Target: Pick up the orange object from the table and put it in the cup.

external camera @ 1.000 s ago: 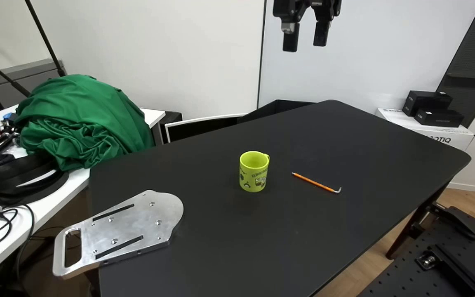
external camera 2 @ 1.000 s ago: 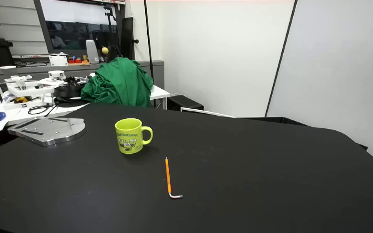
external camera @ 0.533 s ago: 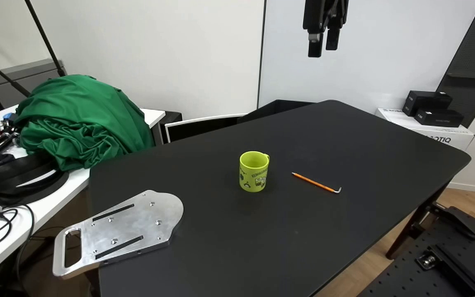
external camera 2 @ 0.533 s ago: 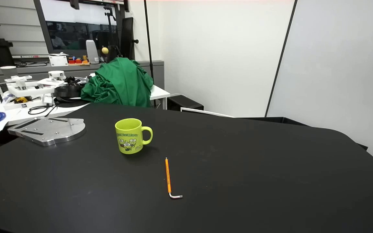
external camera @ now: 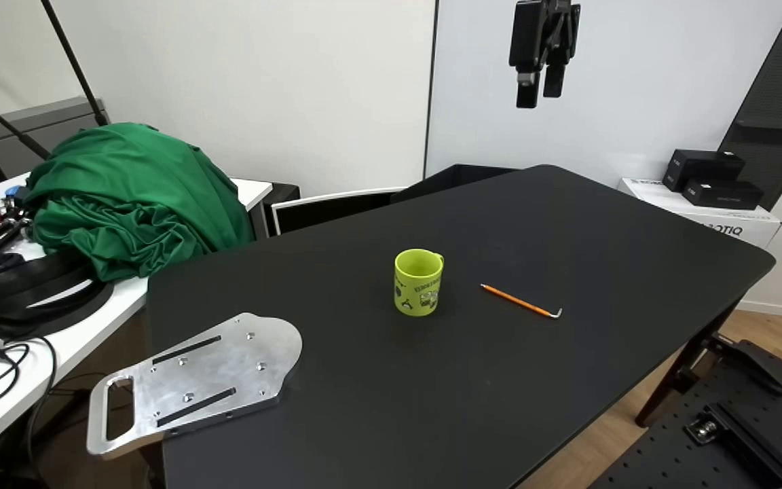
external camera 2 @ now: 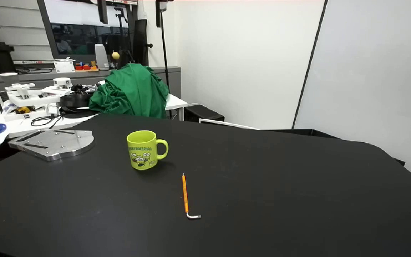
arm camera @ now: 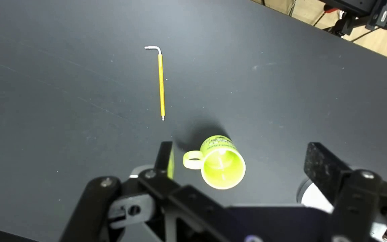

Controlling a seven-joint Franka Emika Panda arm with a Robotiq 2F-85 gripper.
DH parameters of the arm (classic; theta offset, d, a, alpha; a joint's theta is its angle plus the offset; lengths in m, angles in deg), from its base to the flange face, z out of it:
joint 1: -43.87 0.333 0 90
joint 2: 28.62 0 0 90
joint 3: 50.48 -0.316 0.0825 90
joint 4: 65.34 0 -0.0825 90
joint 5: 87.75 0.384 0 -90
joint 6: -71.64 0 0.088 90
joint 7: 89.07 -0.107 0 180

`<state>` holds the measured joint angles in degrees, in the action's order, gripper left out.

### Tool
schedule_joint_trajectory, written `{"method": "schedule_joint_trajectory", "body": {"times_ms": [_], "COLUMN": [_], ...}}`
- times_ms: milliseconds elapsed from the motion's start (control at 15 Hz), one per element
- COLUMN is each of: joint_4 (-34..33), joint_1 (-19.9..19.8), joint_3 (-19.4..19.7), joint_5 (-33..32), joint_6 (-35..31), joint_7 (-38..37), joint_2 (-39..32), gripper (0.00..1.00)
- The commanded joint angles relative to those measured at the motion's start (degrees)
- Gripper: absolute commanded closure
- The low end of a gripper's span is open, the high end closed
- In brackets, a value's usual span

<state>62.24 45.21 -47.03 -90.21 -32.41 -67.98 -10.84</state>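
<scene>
The gripper (external camera: 541, 96) hangs way up over the black table (external camera: 486, 394), jaws pretty wide apart. The orange hex key (arm camera: 161, 84) is just lying on the tabletop, roughly 11 o'clock from the upright lime cup (arm camera: 218, 144) in the wrist view, near it but apart.

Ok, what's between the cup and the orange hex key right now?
Only bare black tabletop lies between the cup and the orange hex key in both exterior views; the wrist view also shows a shadow there.
</scene>
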Motion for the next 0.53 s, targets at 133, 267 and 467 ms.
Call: {"method": "schedule_joint_trajectory", "body": {"times_ms": [133,267,467], "joint_4": [-0.11,0.24,1.79], "joint_1": [0.07,-0.19,-1.84], "joint_3": [-0.03,-0.05,1.67], "joint_5": [0.00,-1.12,-2.80], "joint_6": [0.13,-0.54,-2.10], "joint_7": [-0.01,0.00,1.08], "joint_2": [-0.02,-0.42,-1.80], "gripper": [0.00,0.00,0.00]}}
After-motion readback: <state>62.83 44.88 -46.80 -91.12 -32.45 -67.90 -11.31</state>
